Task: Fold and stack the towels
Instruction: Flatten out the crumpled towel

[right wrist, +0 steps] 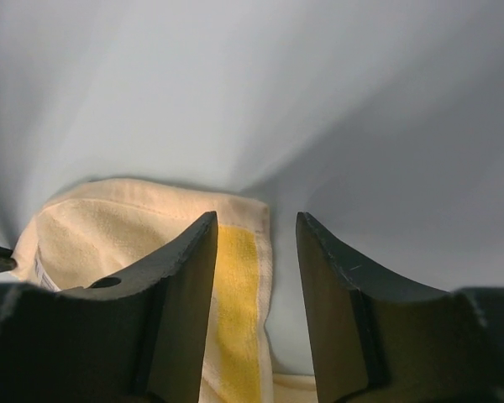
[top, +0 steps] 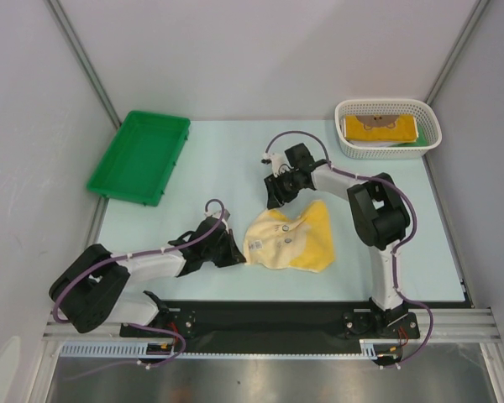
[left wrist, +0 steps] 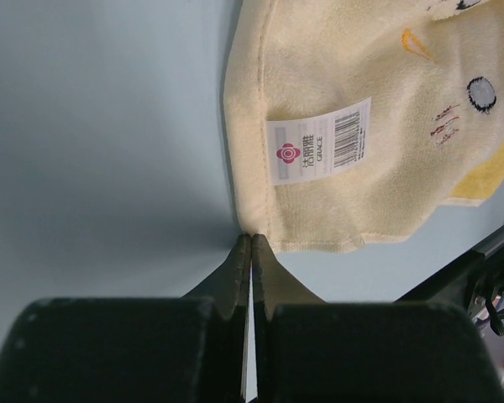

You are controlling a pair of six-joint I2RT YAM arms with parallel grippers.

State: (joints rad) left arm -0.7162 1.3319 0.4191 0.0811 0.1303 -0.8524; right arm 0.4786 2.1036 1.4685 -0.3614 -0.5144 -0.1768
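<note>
A yellow towel with small printed marks lies crumpled on the pale table, in front of the two arms. My left gripper is at its left corner. In the left wrist view the jaws are pressed together right on the corner of the towel, below its white label. My right gripper hangs over the towel's far corner. Its fingers stand apart and straddle the hemmed edge of the towel beside a yellow stripe.
A white mesh basket at the back right holds a folded yellow towel on top of a green one. A green plastic tray sits at the back left. Grey walls close in the table.
</note>
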